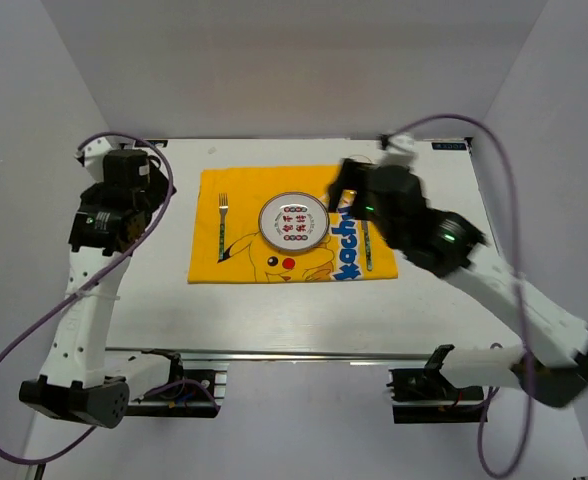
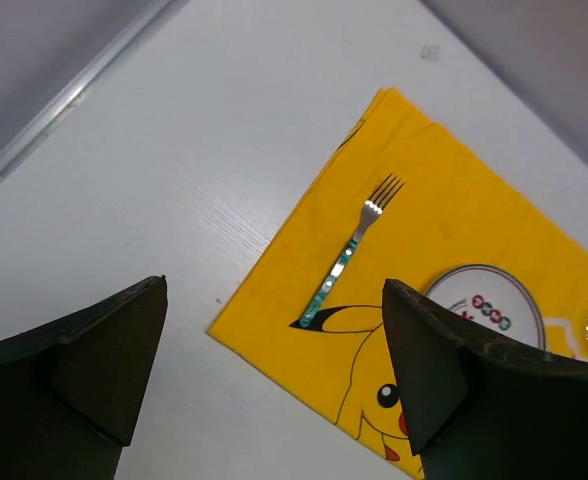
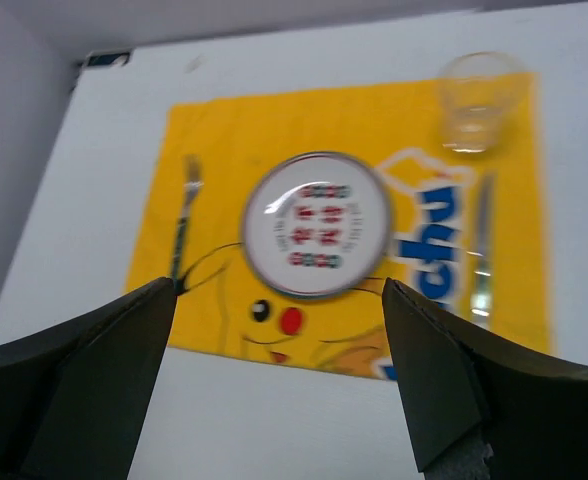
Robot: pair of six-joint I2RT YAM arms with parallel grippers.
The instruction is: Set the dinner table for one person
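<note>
The dinner table (image 1: 274, 315) is a white tabletop with a yellow Pikachu cloth (image 1: 244, 265) spread on it. On the cloth lie a fork (image 1: 223, 225) at the left, a round plate (image 1: 294, 222) in the middle and a knife (image 1: 366, 245) at the right. A clear glass (image 3: 479, 100) stands above the knife (image 3: 481, 255). My right gripper (image 1: 346, 185) hovers over the cloth's back right part, open and empty (image 3: 279, 285). My left gripper (image 1: 162, 183) hangs over bare table left of the cloth, open and empty (image 2: 274, 285), with the fork (image 2: 349, 255) ahead of it.
White walls close in the table at the back and both sides. A metal rail (image 1: 274, 352) runs along the front edge by the arm bases. Purple cables loop off both arms.
</note>
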